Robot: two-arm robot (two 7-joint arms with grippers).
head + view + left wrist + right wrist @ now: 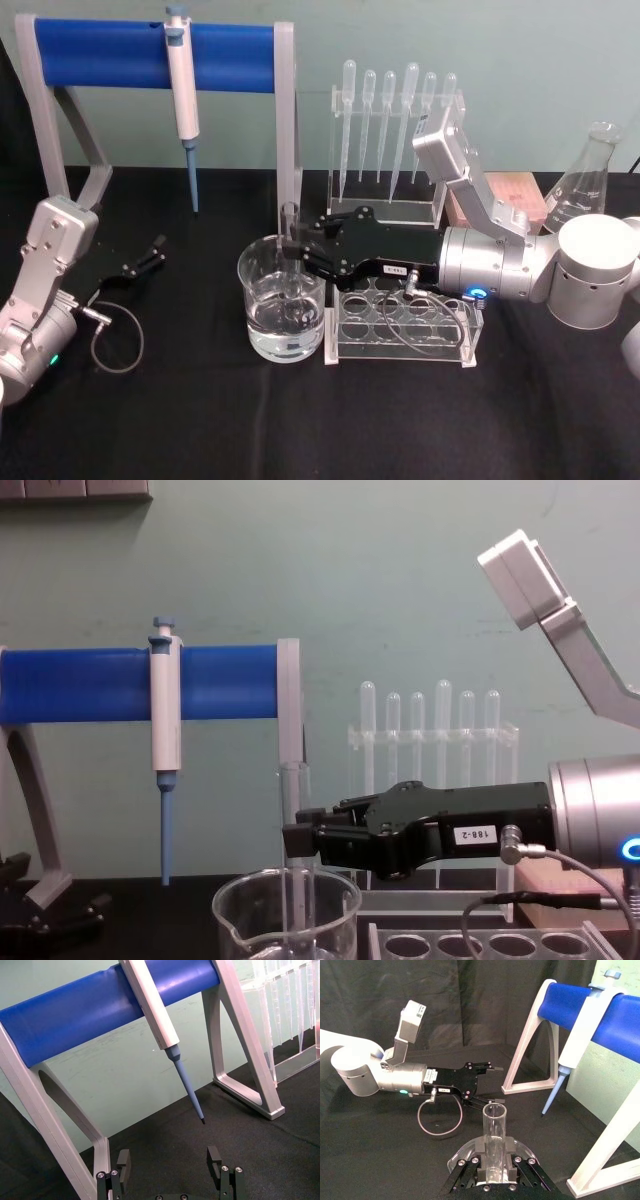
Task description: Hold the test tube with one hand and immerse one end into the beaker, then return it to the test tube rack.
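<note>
The test tube stands upright over the beaker, and my right gripper is shut on its upper part. Its lower end sits inside the beaker, down near the water. From the side, the tube passes through the black fingers into the beaker. In the right wrist view the tube rises from between my fingers, with the beaker rim beyond. My left gripper rests open on the black table at the left, and its fingers hold nothing.
A blue-bar stand holding a pipettor stands behind the beaker. A rack of plastic pipettes is behind my right arm. Under the right wrist lies an acrylic tube rack. A conical flask and a pink box sit at the back right.
</note>
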